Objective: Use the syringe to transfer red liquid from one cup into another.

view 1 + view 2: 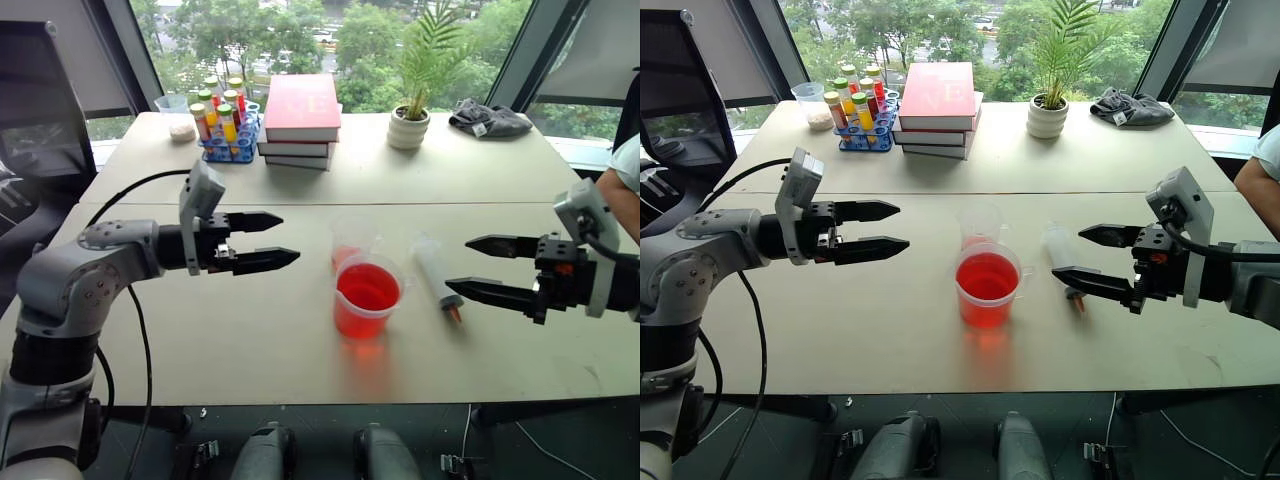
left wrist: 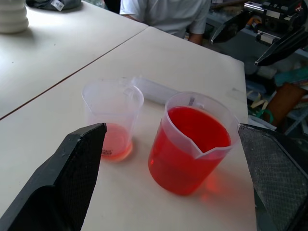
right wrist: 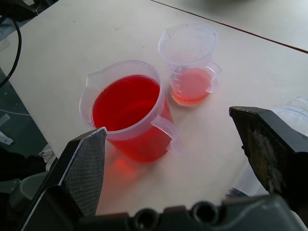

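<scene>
The wide clear cup (image 1: 367, 297), nearly full of red liquid (image 1: 368, 288), stands mid-table. Just behind it is the smaller clear cup (image 1: 352, 243), with a thin layer of pale red at its base (image 3: 191, 91). The syringe (image 1: 436, 272) lies flat to the right of both cups, its orange tip toward the table's front edge. My left gripper (image 1: 290, 238) hovers open to the left of the cups, pointing at them. My right gripper (image 1: 457, 264) hovers open over the syringe, with nothing between its fingers.
At the table's far side are stacked red books (image 1: 300, 120), a rack of coloured tubes (image 1: 228, 125), a clear tub (image 1: 178, 115), a potted plant (image 1: 412, 115) and a grey cloth (image 1: 488, 120). A person's arm (image 1: 625, 190) shows at the right edge.
</scene>
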Robot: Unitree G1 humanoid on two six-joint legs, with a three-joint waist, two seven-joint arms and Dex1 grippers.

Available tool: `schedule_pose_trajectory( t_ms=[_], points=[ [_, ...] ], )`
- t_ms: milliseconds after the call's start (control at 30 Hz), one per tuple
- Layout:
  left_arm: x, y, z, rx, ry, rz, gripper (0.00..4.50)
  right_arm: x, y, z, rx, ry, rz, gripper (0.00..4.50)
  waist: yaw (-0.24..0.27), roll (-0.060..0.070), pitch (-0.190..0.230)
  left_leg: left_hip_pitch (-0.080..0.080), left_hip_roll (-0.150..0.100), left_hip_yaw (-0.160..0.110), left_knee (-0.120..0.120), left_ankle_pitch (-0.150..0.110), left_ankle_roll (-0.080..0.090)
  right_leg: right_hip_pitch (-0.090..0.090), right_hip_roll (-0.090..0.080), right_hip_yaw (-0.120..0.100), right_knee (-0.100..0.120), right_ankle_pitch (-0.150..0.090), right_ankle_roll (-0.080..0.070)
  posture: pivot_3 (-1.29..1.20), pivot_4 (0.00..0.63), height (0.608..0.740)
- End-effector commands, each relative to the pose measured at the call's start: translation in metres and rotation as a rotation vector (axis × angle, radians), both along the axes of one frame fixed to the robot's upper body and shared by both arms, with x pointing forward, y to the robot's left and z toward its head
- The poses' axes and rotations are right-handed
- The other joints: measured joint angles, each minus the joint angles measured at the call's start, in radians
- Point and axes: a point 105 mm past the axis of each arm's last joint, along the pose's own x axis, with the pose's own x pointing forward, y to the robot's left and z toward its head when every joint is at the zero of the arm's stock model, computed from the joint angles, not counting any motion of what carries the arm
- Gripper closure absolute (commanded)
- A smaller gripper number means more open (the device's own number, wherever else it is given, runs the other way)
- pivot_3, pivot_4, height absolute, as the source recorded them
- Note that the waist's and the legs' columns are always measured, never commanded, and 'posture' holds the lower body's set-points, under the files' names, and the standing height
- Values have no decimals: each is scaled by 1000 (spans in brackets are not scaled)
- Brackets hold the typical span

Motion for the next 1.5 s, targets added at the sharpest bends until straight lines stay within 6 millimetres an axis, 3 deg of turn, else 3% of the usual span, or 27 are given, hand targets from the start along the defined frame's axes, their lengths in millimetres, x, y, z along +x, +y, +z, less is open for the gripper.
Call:
schedule_pose_trajectory(
  t_ms=[33,467,600,767,833,1067,1200,1500],
  points=[
    [-1,1,9,-7,-37,0,0,-3,4,4,-1,-26,21,25,0,0,0,0,0,0,0,0,0,0,0,0,0,0,0,0,150,740],
    [-1,1,11,-14,-52,-2,0,4,1,3,-11,-36,-24,25,0,0,0,0,0,0,1,0,0,0,1,0,0,0,0,0,150,740],
    [0,0,13,-18,-65,-4,0,24,-12,0,-74,-65,-136,25,-1,0,0,0,0,0,1,0,0,0,1,0,0,0,0,0,150,740],
    [3,-3,10,-28,-69,-12,0,44,-18,0,-65,44,-231,25,-2,0,0,1,0,1,2,0,0,1,1,0,0,0,0,0,150,740],
    [4,-5,9,-30,-72,-21,0,61,-24,-1,-75,79,-318,25,-2,0,0,1,0,0,2,0,0,0,0,0,1,0,0,0,150,740],
    [10,-9,8,-38,-84,-36,0,103,-27,-23,-120,292,-470,25,-3,0,0,1,0,1,1,0,0,0,0,1,1,-1,-3,0,150,740],
    [10,-10,6,-49,-93,-37,0,119,-27,-47,-211,363,-492,25,0,0,0,-1,0,1,0,0,0,-1,0,1,0,0,0,0,150,740],
    [8,-11,-1,-60,-100,-14,0,135,-18,-90,-372,437,-417,25,-4,0,0,-1,-1,2,1,0,0,-2,2,-1,1,1,2,0,150,740]
  ],
)
